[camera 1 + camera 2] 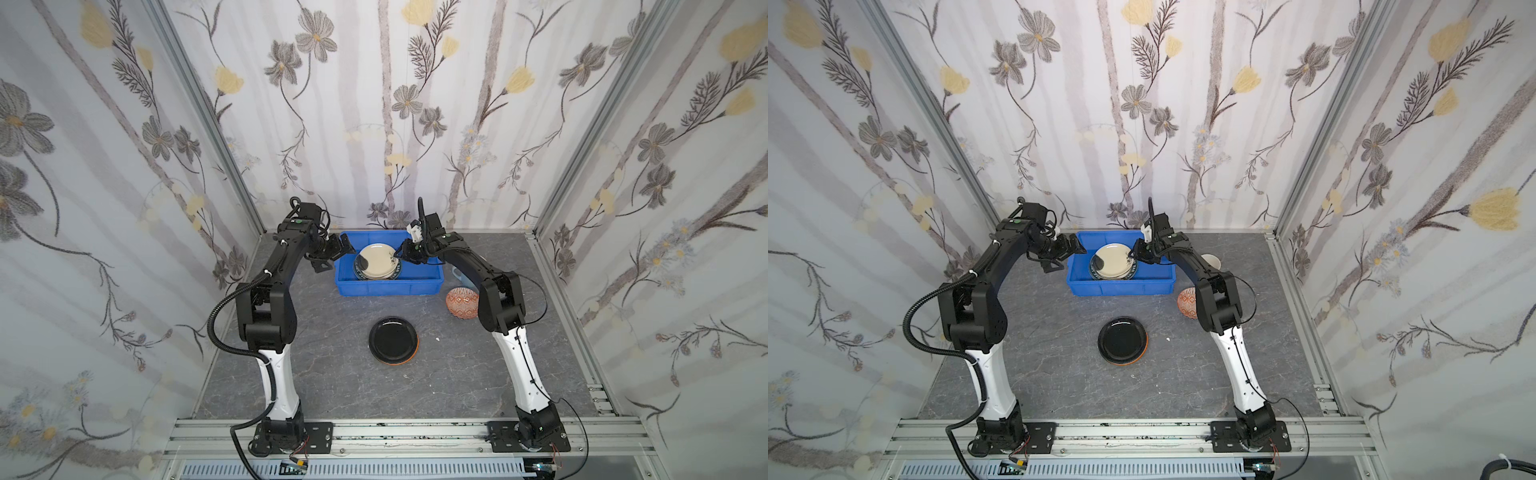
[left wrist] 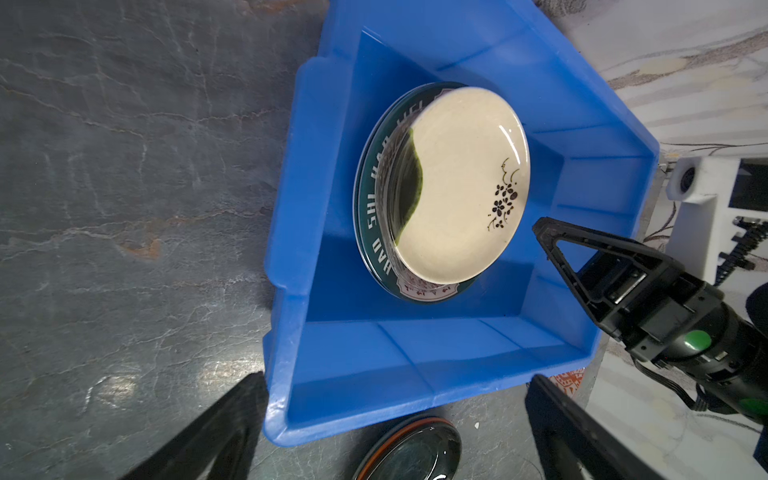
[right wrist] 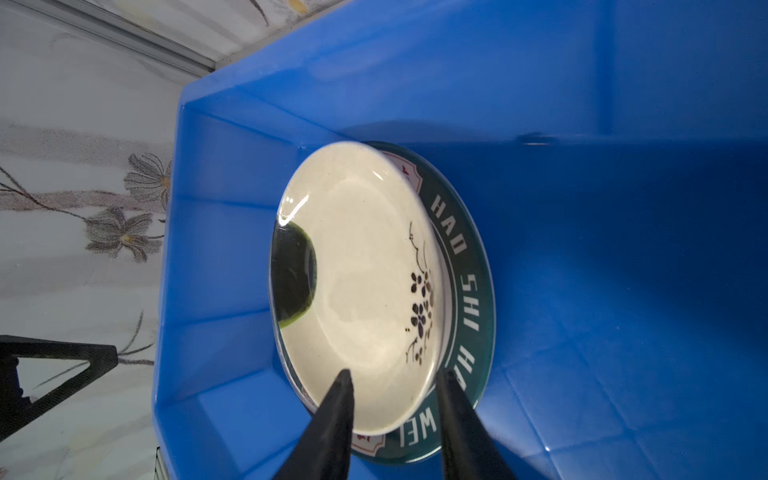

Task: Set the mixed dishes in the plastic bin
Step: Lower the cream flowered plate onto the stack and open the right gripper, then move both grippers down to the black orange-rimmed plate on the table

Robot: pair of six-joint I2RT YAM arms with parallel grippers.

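Right arm (image 1: 498, 297) across half-hidden orange bowl (image 1: 459, 303), pale mug (image 1: 457, 274)

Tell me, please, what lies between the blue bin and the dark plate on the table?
Only bare grey tabletop separates bin and plate, in both top views.

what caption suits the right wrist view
Right gripper closing on the cream plate, stacked on the teal plate inside the blue bin.

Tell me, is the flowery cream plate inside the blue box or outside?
Inside. The cream plate sits over the teal plate, ringed by the walls of the blue bin.
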